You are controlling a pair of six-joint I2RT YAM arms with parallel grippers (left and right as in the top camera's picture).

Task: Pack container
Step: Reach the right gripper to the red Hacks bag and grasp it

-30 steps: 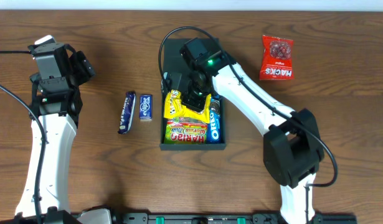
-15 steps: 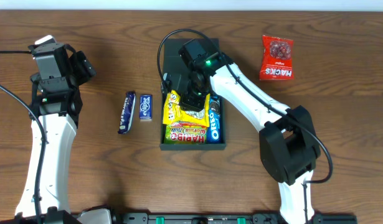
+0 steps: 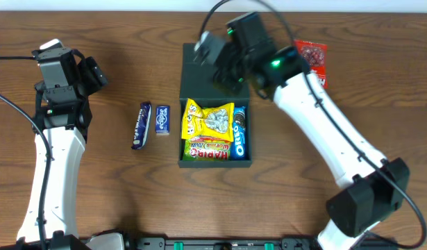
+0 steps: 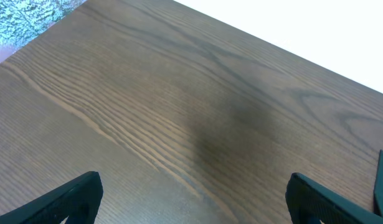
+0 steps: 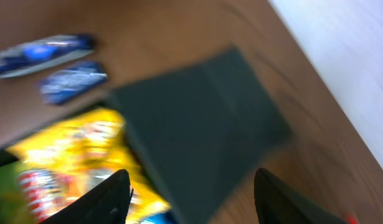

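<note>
Overhead looks straight down over the whole worktop [image 3: 116,42]. The left wrist view skims bare wood closely. The blurred right wrist view shares the container [image 5: 197,118] with overhead.

HARIBO on green bag [image 3: 207,151], OREO on pack [image 3: 240,136]

Dark rectangular container [image 3: 215,164], flap lid open

Wood table [image 3: 130,198]: container [image 3: 196,80], blue bar [image 3: 141,126], blue packet [image 3: 162,119], red packet [image 3: 314,54].
</note>
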